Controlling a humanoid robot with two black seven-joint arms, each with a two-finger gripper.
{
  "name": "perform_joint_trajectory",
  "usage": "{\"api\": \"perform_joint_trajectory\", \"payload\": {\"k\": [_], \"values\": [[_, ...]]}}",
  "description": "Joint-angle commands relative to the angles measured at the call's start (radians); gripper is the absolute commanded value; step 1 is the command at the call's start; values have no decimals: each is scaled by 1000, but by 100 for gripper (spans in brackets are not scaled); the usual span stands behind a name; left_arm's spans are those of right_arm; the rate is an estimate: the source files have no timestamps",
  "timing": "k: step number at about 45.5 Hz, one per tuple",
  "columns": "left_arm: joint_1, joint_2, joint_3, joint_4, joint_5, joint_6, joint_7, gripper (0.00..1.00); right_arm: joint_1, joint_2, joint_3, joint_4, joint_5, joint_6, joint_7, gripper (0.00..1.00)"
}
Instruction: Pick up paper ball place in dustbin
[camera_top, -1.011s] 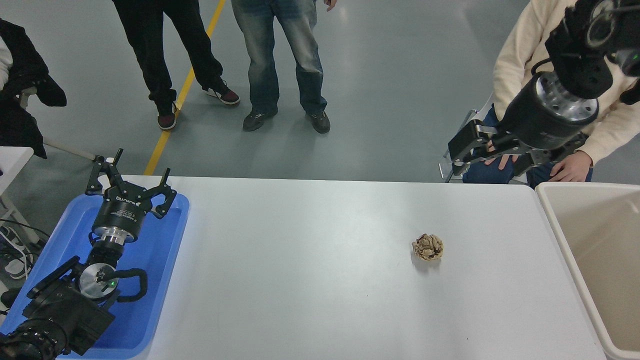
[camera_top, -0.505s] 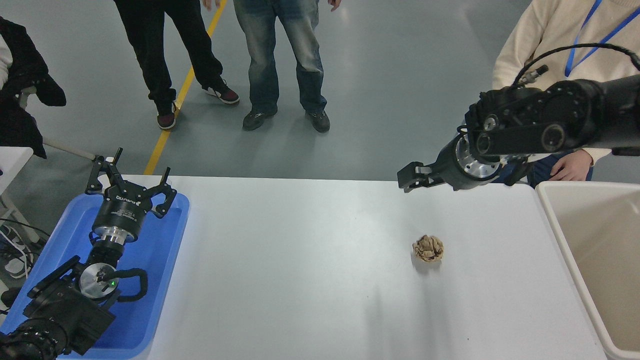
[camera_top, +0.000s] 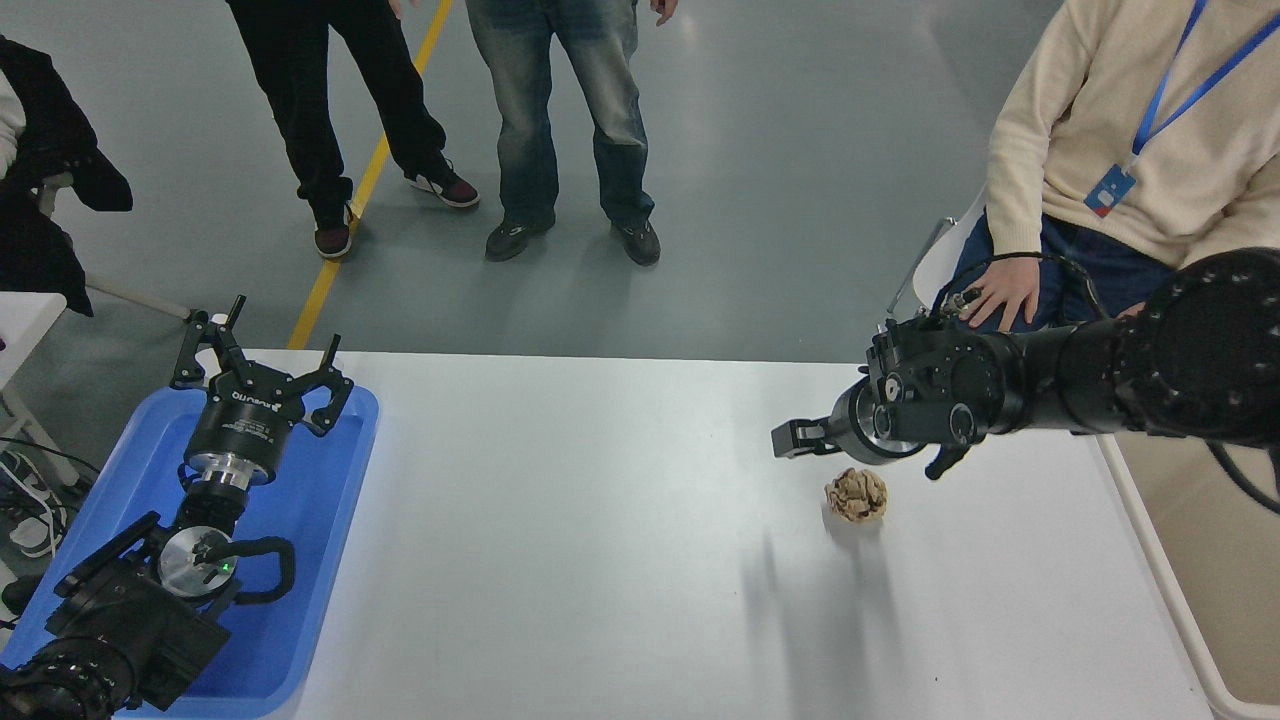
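The paper ball (camera_top: 856, 494), a crumpled tan wad, lies on the white table (camera_top: 600, 560) right of centre. My right arm reaches in from the right edge. Its gripper (camera_top: 792, 441) points mostly down and hovers just above and behind the ball, apart from it. It is seen from above, its fingers spread wide open. The beige dustbin (camera_top: 1150, 570) stands at the table's right end, partly hidden behind the right arm. My left gripper (camera_top: 262, 345) is parked open over the blue tray at the lower left.
A shallow blue tray (camera_top: 330, 520) lies under the left arm. A seated person in a cream sweater, hand (camera_top: 1003, 290) on knee, is at the far right. Two people stand beyond the table's far edge.
My right arm has swung down and forward from high at the upper right, bringing its gripper low over the table beside the paper ball. The ball and left arm have not moved.
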Motion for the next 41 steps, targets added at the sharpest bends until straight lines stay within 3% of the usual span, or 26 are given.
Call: {"api": "perform_joint_trajectory", "payload": {"k": [1,9,41], "values": [[0,0,0,0,0,0,0,100,-95,12,-5,-64,-6,-104,0,97],[0,0,0,0,0,0,0,100,-132,12,-8,-113,-34,-116,-2,91],[0,0,0,0,0,2,-2,100,-210,12,-6,-153,-34,-122,-2,91]]}}
